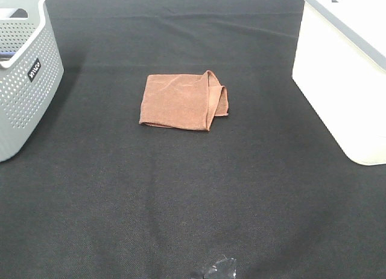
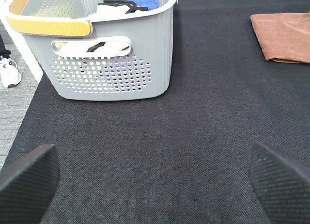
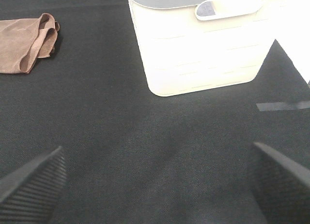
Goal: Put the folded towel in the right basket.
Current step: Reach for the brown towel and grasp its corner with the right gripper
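A brown folded towel (image 1: 183,101) lies flat on the black cloth near the middle of the table; it also shows in the left wrist view (image 2: 286,36) and the right wrist view (image 3: 25,42). The white right basket (image 1: 347,67) stands at the right edge; it also shows in the right wrist view (image 3: 203,40). My left gripper (image 2: 155,183) is open and empty, above bare cloth, far from the towel. My right gripper (image 3: 155,183) is open and empty, above bare cloth in front of the white basket. Neither gripper shows in the exterior high view.
A grey perforated basket (image 1: 24,80) with a yellow handle (image 2: 53,26) stands at the left edge and holds some items. The black cloth (image 1: 193,200) covers the table. A strip of tape (image 3: 283,105) lies on the cloth near the white basket.
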### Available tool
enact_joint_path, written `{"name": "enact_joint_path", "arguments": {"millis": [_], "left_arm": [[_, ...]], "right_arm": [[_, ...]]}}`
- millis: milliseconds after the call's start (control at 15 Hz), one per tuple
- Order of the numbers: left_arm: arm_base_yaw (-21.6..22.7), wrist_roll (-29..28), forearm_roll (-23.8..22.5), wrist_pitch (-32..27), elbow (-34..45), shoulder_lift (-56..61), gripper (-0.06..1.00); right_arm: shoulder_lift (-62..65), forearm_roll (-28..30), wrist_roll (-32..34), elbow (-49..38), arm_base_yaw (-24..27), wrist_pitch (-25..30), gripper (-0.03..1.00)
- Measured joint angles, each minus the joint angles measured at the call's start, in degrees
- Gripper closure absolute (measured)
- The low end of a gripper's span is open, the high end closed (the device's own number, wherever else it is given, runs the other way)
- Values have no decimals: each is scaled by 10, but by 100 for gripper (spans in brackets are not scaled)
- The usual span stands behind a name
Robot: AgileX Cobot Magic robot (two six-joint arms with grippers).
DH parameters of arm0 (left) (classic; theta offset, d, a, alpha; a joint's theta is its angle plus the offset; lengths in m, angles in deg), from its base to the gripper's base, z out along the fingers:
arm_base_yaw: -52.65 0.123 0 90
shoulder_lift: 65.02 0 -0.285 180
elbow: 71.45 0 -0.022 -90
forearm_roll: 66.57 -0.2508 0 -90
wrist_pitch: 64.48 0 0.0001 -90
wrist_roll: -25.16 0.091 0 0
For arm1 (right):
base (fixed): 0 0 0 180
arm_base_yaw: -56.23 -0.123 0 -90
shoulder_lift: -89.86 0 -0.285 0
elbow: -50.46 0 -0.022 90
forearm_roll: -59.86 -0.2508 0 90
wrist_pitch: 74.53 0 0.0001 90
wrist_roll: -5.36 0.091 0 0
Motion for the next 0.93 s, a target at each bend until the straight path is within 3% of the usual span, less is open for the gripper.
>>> {"name": "enact_joint_path", "arguments": {"millis": [933], "left_arm": [[0,0,0,0,0,0,-5]], "right_arm": [[0,0,0,0,0,0,0]]}}
